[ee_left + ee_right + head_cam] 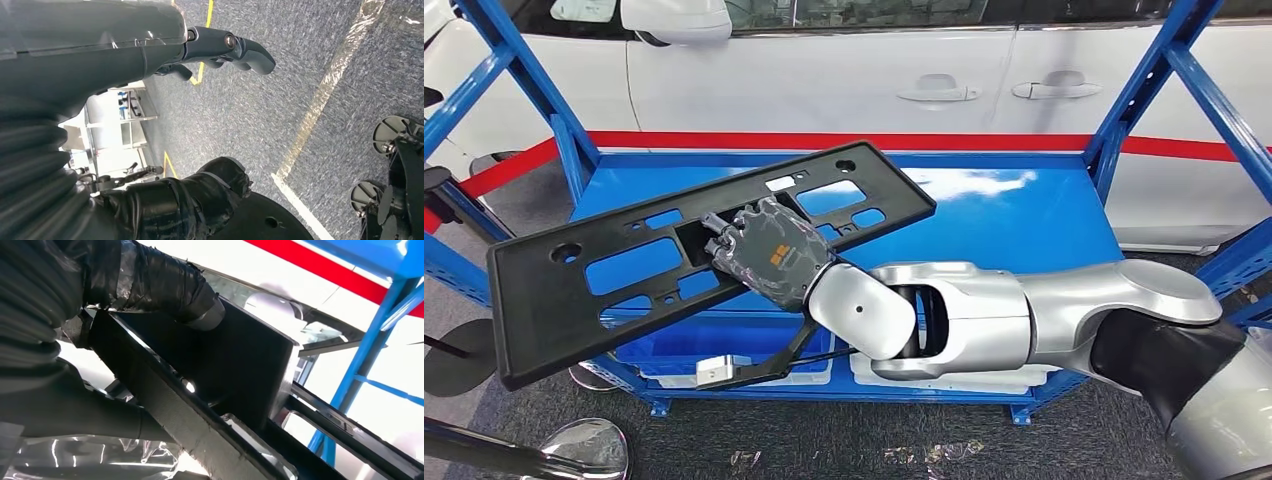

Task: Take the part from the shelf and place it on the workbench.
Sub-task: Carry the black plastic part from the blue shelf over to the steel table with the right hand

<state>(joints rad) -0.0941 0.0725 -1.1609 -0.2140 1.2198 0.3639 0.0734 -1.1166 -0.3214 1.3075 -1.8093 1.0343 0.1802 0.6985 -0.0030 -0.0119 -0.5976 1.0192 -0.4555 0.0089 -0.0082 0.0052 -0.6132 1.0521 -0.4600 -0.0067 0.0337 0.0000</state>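
The blue shelf [1024, 215] is framed by slanting blue uprights at both ends, with a white car [844, 70] close behind it; the shelf's right half is bare blue surface. The long black part [624, 270], a flat plate with cut-out windows, is tilted above the shelf's left half, its left end overhanging the shelf's front edge and its right end near the shelf's middle. The silver right arm reaches in across the shelf's front edge from the right. The right hand [769, 255] grips the part at its middle, fingers curled into a central opening and thumb [165, 287] pressed on the plate's face. The left hand [220, 47] hangs over grey floor, fingers loosely apart, holding nothing.
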